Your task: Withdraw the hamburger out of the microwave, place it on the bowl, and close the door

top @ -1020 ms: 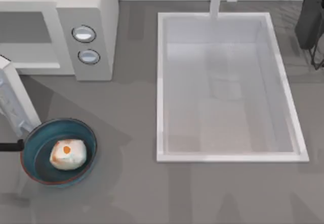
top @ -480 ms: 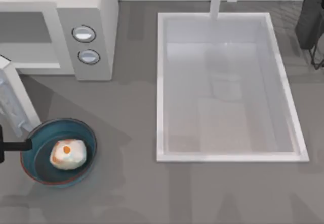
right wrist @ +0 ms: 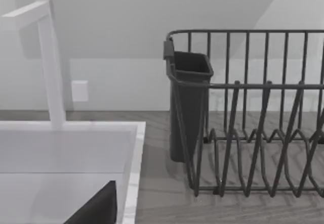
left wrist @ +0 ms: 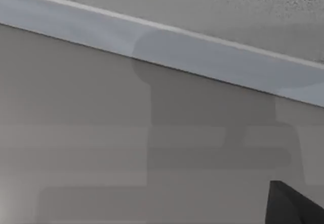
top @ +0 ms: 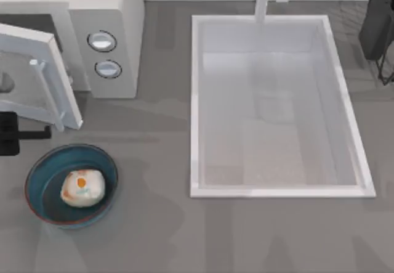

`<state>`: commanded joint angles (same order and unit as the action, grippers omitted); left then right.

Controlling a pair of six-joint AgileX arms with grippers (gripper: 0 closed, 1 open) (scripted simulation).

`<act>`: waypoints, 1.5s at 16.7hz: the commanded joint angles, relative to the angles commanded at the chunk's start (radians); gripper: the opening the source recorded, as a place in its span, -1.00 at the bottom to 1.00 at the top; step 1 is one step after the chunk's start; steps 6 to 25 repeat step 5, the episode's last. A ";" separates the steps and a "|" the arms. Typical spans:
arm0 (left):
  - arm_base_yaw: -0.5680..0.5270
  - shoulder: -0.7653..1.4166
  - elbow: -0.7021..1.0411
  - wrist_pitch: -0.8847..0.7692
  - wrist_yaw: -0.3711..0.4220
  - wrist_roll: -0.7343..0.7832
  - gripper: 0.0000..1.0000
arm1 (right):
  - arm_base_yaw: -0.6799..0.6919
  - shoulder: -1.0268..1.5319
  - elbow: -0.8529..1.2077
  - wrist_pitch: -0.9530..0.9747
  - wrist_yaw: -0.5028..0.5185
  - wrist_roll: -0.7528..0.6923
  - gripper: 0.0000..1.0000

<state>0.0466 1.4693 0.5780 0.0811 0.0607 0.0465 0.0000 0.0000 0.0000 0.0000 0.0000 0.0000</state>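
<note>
The hamburger [top: 82, 187], a pale lump with orange patches, lies inside the dark teal bowl [top: 42, 175] at the front left of the table. Behind it stands the white microwave [top: 126, 14] with two round knobs. Its door [top: 31, 69] is swung partway in, at a slant across the dark opening, with the bar handle [top: 48, 94] facing outward. My left gripper [top: 18, 132] sits at the table's left edge, just in front of the door's outer face and apart from the bowl. In the left wrist view the door panel [left wrist: 152, 148] is very close.
A white sink basin [top: 194, 100] with a tap fills the middle and right of the table. A dark wire dish rack [top: 377, 26] with a cutlery cup [right wrist: 188, 102] stands at the back right, where the right arm is parked.
The door has swung from wide open to partway shut. My left gripper has moved back from the bowl's left rim to just in front of the door's outer face. The hamburger and bowl stayed put.
</note>
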 joint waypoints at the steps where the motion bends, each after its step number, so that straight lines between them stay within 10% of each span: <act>1: -0.004 0.041 0.025 0.018 -0.002 -0.002 -1.00 | 0.000 0.000 0.000 0.000 0.000 0.000 1.00; 25: -0.010 0.099 0.069 0.050 -0.006 -0.006 -1.00 | 0.000 0.000 0.000 0.000 0.000 0.000 1.00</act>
